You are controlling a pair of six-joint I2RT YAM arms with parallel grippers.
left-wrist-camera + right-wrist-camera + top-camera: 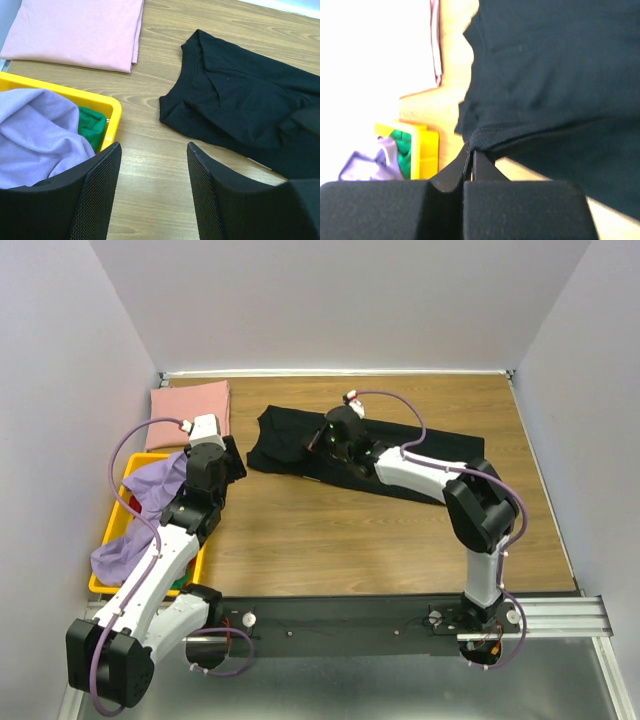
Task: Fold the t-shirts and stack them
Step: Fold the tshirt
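Black cloth takes the middle of the scene: the black t-shirt (290, 445) lies loosely spread and rumpled on the wooden table (330, 540). In the top view it sits toward twelve o'clock from the table's centre, its body trailing off toward three o'clock under the right arm. The left wrist view shows its neckband turned toward the crate side, with creases running across the chest. The right gripper (333, 437) is raised above the table, its jaws pinched together on a folded ridge of the black fabric (the right wrist view shows a hem-like edge caught right at the fingertips).

The dusty pink t-shirt (190, 405) lies folded flat in a neat rectangle at ten o'clock, in the far left corner of the table, apart from the black one. The lavender t-shirt (150, 490) is heaped in the yellow plastic crate (145, 457) at nine o'clock, draping over its edge. A green cloth (92, 127) is tucked beside it inside the crate.

The left gripper (152, 147) hovers over bare wood between the crate and the black shirt's collar, jaws parted, with nothing between them.
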